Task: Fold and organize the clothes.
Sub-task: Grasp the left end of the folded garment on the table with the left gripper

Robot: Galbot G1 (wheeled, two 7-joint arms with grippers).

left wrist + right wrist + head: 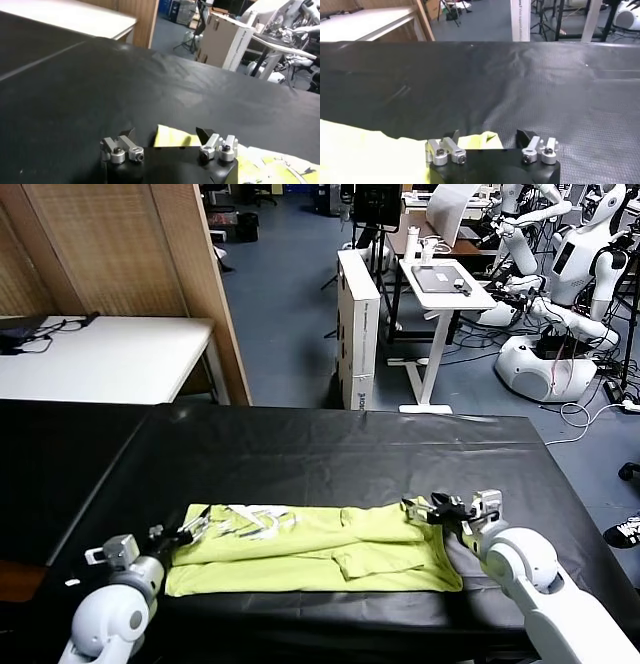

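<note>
Two grippers sit at opposite ends of one garment in the head view; the T-shirt (320, 549), lime yellow-green, lies flat in a long band on the black table (330, 449) near its front edge, sleeves turned in over the body and a white-grey print showing at the robot's left end; the left gripper (195, 529) is low at that printed end and the right gripper (440, 509) is at the far corner of the other end, each touching or just above the cloth; which, I cannot tell from here. In the left wrist view the left gripper (170, 136) has its fingers spread, with a yellow-green corner of the shirt lying between them but not pinched; more printed fabric shows to one side. In the right wrist view the right gripper (487, 136) likewise stands spread, a small raised fold of the shirt in the gap and nothing clamped. As a judgement: the cloth is light, soft and limp; it will sag and drag rather than keep its shape, and the layered sleeves could slip apart; the sensible hold is a pinch through all layers at the two far corners, lifted evenly so the band folds over without bunching.
</note>
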